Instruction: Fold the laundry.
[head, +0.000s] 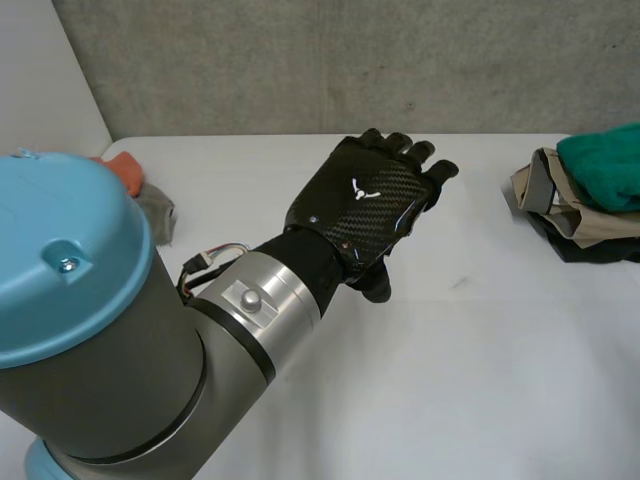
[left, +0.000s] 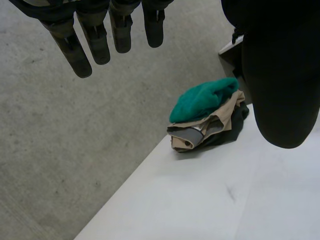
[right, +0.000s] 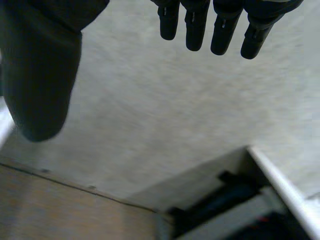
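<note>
A pile of laundry (head: 590, 190) lies at the table's far right edge: a green piece on top, tan and dark pieces under it. My left hand (head: 370, 195) hovers over the middle of the white table (head: 470, 380), back up, fingers straight, open and empty. In the left wrist view that pile (left: 207, 112) lies well beyond the left hand's fingertips (left: 100, 40), near the table's corner. My right hand (right: 42, 75) is held up off the table, facing the grey wall, its fingers (right: 195, 25) straight and holding nothing.
An orange cloth (head: 128, 170) and a grey cloth (head: 158, 215) lie at the far left, partly behind my left arm (head: 90, 310). A grey wall (head: 330, 60) stands behind the table. A white ledge (right: 280, 185) and dark equipment lie below my right hand.
</note>
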